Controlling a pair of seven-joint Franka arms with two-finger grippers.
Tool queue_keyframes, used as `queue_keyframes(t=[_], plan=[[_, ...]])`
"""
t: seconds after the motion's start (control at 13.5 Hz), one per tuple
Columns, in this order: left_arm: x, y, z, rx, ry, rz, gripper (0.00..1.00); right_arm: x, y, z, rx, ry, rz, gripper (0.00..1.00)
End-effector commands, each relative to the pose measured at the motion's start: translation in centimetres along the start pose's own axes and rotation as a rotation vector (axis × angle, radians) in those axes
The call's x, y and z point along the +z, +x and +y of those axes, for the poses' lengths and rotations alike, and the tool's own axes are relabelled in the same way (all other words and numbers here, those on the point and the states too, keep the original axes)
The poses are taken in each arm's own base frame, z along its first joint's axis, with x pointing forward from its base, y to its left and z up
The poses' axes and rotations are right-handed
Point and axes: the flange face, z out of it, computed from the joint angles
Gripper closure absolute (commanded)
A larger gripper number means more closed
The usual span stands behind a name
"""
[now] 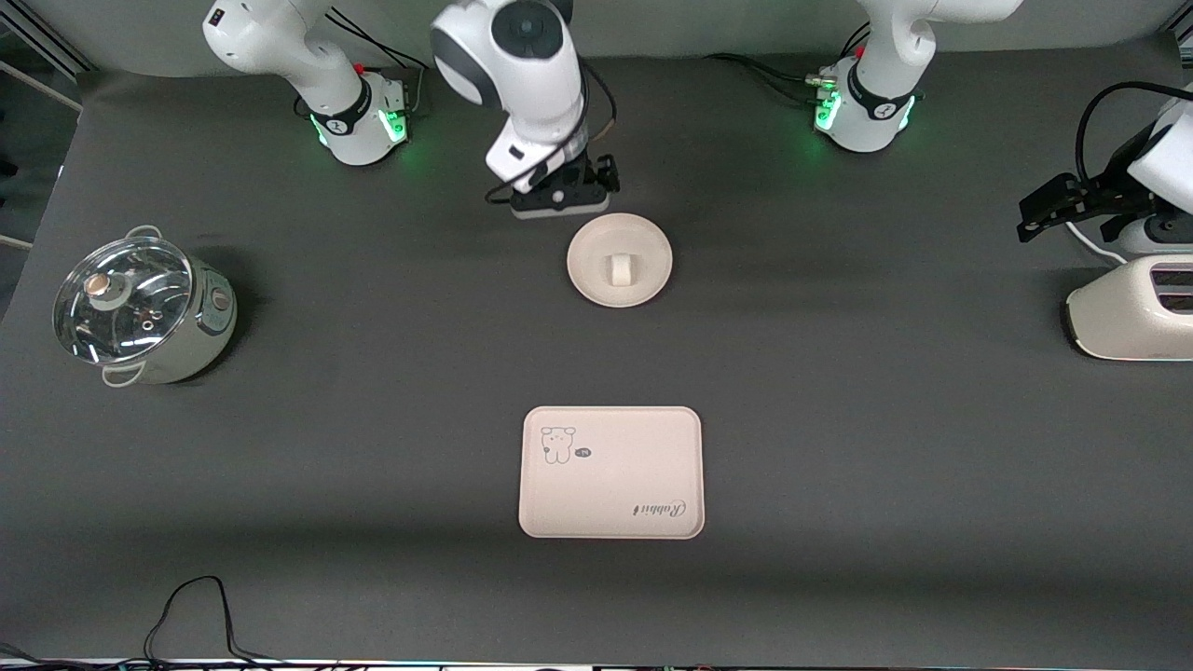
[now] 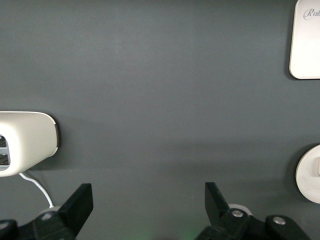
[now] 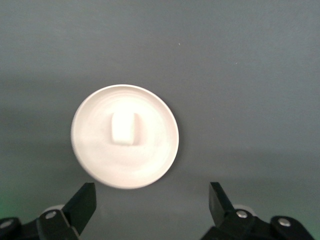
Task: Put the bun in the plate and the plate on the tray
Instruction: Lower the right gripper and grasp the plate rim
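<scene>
Your smooth white oblong bun (image 1: 619,269) lies mid-plate, long axis running toward the front camera. The round, shallow-rimmed cream plate (image 1: 596,278) sits at 12 o'clock from the rounded rectangular tray (image 1: 610,485), well apart. The right gripper (image 3: 150,210) hangs spread just by the plate; the left gripper (image 2: 147,210) waits spread above the glossy toaster (image 1: 1118,321).

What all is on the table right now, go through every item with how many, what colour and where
bun: one, white, lying in the plate
plate: one, cream, on the table near the robots' bases
tray: one, cream with a rabbit drawing, bare, nearer to the front camera than the plate
pot: one, pale green with a glass lid, at the right arm's end of the table
toaster: one, white, at the left arm's end of the table
right gripper: black jaws open, hanging by the plate's edge toward the bases
left gripper: black jaws open, up beside the toaster, waiting
</scene>
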Motion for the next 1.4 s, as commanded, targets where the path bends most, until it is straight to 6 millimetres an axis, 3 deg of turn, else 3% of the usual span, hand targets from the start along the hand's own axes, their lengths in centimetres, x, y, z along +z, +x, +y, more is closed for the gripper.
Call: queue_keyframes(t=[0.0,0.15,0.37,0.67,1.03,1.33], plan=[[-2.2,-0.9,-0.1,-0.017,0.029,-0.029,0.0,5.3,-0.6,1.8,-0.014,0.016,0.03,0.0],[-3.3,-0.9,0.1,-0.012,0.047,-0.054,0.0,8.9,-0.9,2.8,-0.038,-0.006,0.058,0.0],[-3.9,-1.4,-1.0,-0.015,0.04,-0.07,0.0,12.3,-0.7,3.8,-0.03,0.044,0.117,0.0],[-3.7,-1.6,-4.9,0.009,-0.064,-0.072,0.0,15.0,-0.4,5.4,-0.045,0.088,0.17,0.0],[-3.7,-1.6,-5.1,0.005,-0.062,-0.073,0.0,17.5,0.2,5.9,-0.022,0.113,0.175,0.0],[-3.8,-1.7,-5.0,0.006,-0.061,-0.077,0.0,19.0,-1.8,4.6,0.012,0.146,0.107,0.0]])
